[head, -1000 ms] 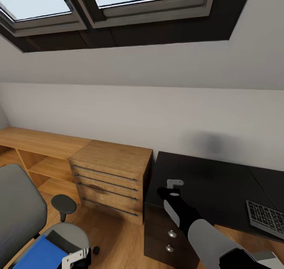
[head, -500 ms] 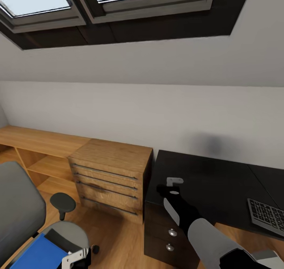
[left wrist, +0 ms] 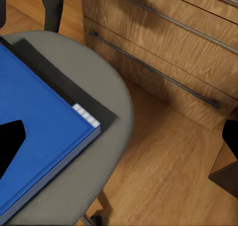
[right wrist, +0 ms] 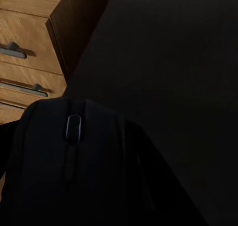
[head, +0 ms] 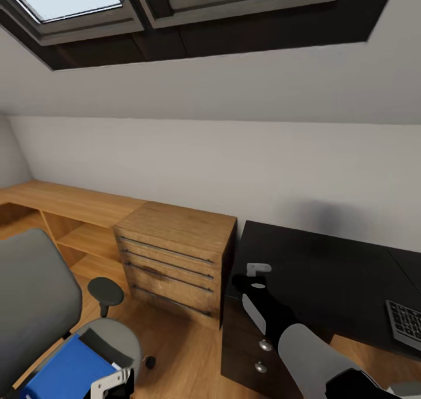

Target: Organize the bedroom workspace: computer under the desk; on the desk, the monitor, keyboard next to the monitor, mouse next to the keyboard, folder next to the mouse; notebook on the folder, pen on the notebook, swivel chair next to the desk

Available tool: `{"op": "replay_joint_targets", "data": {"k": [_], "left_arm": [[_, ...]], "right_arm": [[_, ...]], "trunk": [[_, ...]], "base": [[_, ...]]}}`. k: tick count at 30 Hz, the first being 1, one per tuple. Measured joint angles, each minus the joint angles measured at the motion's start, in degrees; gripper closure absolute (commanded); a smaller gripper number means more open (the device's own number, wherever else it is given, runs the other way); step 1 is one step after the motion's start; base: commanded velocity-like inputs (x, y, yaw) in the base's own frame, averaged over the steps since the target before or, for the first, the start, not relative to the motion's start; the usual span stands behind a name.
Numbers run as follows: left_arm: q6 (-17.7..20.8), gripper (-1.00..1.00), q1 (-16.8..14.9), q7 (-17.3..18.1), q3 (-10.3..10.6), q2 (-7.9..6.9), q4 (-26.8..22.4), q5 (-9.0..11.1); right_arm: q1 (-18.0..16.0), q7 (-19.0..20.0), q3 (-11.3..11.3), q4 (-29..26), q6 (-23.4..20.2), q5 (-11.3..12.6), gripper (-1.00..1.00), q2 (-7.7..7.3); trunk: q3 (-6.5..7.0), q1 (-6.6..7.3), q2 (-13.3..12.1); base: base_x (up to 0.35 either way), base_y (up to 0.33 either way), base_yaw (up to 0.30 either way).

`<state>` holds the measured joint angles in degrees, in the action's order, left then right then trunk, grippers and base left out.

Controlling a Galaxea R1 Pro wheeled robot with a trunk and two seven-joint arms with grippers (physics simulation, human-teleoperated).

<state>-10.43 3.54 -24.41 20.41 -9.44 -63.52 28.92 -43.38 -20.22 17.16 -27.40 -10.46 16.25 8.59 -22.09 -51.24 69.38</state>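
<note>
While the right gripper (head: 250,281) seemingly held the mouse (right wrist: 74,156), it hung over the surface (head: 327,276).
Best lowered beside the keyboard (head: 406,324); left fingers' state unclear.

My right arm (head: 304,352) wears a smooth light grey shell on the forearm, narrowing to a glossy black wrist with a pale grey oval panel on it. At its tip sits a small pale grey angular bracket (head: 258,269). My left gripper (head: 111,383) has a pale grey metal bracket with small screw holes on a black body.
</note>
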Motion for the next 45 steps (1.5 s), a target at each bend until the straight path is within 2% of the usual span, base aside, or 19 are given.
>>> {"op": "replay_joint_targets", "data": {"k": [21, 22, 45], "left_arm": [[0.0, -1.0, 0.0, 0.02, -0.01, -0.24, 0.74, 0.01], [0.0, -1.0, 0.0, 0.02, -0.01, -0.24, 0.74, 0.01], [0.0, -1.0, 0.0, 0.01, -0.01, -0.24, 0.74, 0.01]], "right_arm": [[0.0, -0.04, 0.02, 0.08, -0.36, -0.16, 1.0, -0.18], [0.0, -0.05, 0.02, 0.08, -0.37, -0.16, -1.0, -0.18], [0.01, -0.23, 0.08, 0.02, -0.31, -0.07, -1.0, -0.19]], "trunk": [[-0.04, 0.0, 0.0], [-0.04, 0.0, 0.0], [-0.04, 0.0, 0.0]], "base": [[0.068, 0.0, 0.004], [0.002, 0.0, 0.0], [0.0, 0.0, 0.0]]}}
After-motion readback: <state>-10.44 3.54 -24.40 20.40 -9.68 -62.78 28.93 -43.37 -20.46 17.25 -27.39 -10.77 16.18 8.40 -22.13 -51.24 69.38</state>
